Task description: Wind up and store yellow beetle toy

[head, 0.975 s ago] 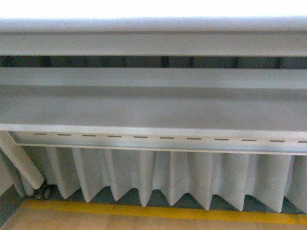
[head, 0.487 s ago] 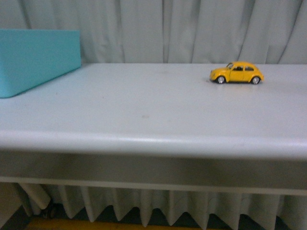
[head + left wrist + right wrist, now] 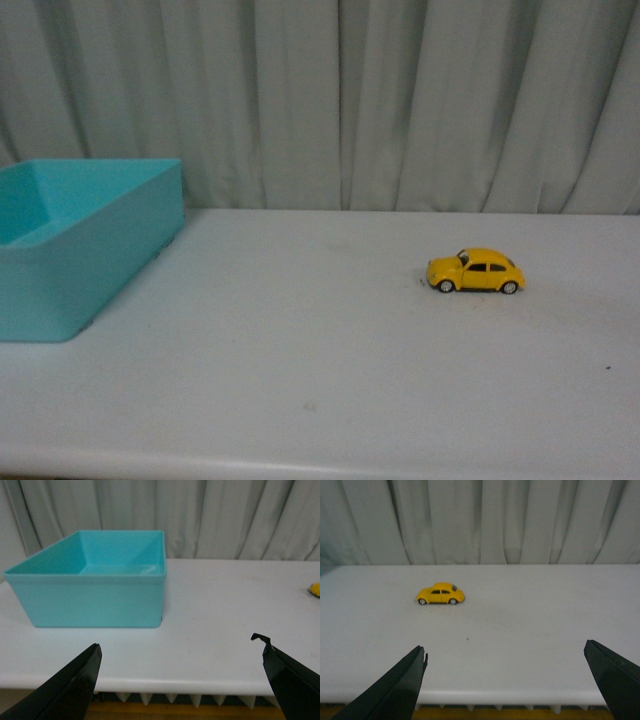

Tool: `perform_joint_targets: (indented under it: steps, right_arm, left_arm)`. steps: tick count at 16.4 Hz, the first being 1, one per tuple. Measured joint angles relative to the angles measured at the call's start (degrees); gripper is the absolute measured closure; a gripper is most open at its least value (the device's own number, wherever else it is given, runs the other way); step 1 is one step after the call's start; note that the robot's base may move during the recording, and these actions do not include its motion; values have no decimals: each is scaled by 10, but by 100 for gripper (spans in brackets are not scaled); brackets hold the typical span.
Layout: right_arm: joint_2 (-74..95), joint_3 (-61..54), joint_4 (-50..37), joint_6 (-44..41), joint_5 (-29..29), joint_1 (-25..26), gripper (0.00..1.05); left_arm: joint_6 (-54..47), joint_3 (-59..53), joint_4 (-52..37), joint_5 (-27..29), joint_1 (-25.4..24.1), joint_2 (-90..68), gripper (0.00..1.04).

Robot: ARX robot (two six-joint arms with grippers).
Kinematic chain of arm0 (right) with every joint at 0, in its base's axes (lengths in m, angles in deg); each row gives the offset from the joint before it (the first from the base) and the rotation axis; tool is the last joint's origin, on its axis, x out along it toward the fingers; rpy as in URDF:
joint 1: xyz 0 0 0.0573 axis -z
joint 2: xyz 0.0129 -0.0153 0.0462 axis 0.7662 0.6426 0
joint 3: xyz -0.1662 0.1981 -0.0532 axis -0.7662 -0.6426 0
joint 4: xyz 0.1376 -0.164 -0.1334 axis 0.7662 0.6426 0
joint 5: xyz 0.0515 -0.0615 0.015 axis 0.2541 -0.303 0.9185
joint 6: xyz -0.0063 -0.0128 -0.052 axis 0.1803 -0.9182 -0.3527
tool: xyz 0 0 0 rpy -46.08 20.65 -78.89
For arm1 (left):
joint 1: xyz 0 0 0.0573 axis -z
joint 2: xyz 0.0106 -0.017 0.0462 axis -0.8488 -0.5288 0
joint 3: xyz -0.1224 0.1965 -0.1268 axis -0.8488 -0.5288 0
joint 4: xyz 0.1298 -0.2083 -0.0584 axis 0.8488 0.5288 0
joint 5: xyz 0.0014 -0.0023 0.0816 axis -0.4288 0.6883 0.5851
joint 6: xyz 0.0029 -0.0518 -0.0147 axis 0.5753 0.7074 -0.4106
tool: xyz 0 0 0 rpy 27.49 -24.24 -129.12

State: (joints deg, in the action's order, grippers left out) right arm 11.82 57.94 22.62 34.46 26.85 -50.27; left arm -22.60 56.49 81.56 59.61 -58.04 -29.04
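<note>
Front view: glossy rounded yellow beetle toy [image 3: 476,271] on smooth desk [image 3: 300,340], camera higher than before; my left fingers [image 3: 70,685] and right fingers [image 3: 395,686] spread.

The left black two-fingered gripper [image 3: 177,644] is held level, its jaws spread wide with nothing between them. The right black two-fingered gripper [image 3: 505,647] is just as wide and empty.

front view crops teal bin [image 3: 95,255], left wrist crops yellow beetle toy [image 3: 315,589]

No readable txt, brand, nos. or signs on yellow beetle toy [image 3: 475,272], teal bin [image 3: 95,255] or table [image 3: 300,350].
</note>
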Motion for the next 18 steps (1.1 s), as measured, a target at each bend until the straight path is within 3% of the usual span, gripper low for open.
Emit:
perform_joint_targets:
  steps: [18]
  right_arm:
    - [0, 0, 0, 0, 0, 0, 7]
  left_arm:
    - [0, 0, 0, 0, 0, 0, 7]
